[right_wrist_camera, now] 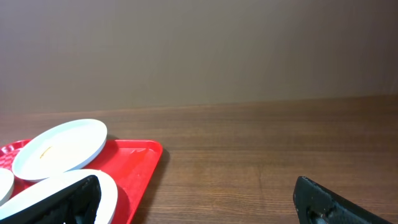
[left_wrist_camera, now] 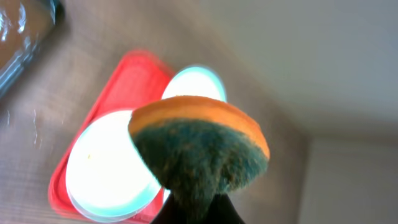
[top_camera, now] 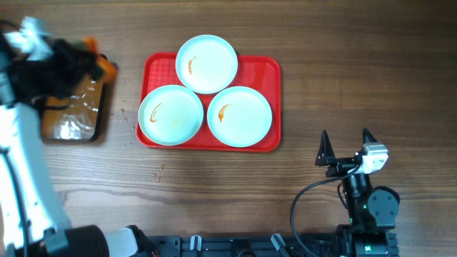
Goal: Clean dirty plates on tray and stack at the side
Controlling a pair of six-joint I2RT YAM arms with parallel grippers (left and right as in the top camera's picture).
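- The 3 plates (top_camera: 206, 96) all lie on the tray (top_camera: 268, 68), which sits mid-worktop (top_camera: 357, 57), and none is stacked at the side.
- The far plate (top_camera: 206, 64) overhangs the tray's far rim. Its near edge meets the rims of the other 2.
- The left plate (top_camera: 171, 115) and the right plate (top_camera: 239, 116) sit side by side in the tray's near half, with their rims touching.
- Each plate holds 1 small orange-brown smear on its white inside, and nothing else is in them.
- The tray carries only the 3 plates. Bare red shows at its corners and along its near edge.
- Well apart on the left, a black pan (top_camera: 71, 138) holds brownish water that glints in the light.
- Small specks dot the worktop between the pan and the tray.
- The left pincer (left_wrist_camera: 194, 211) is clamped on a sponge (left_wrist_camera: 202, 149) with an orange face and a dark green scrub side. In the overhead view it hangs, blurred, over the far end of the pan.
- The right pincer (top_camera: 346, 146) is spread wide and holds nothing. It sits well above the worktop to the right of the tray, near the right plate but clear of it.
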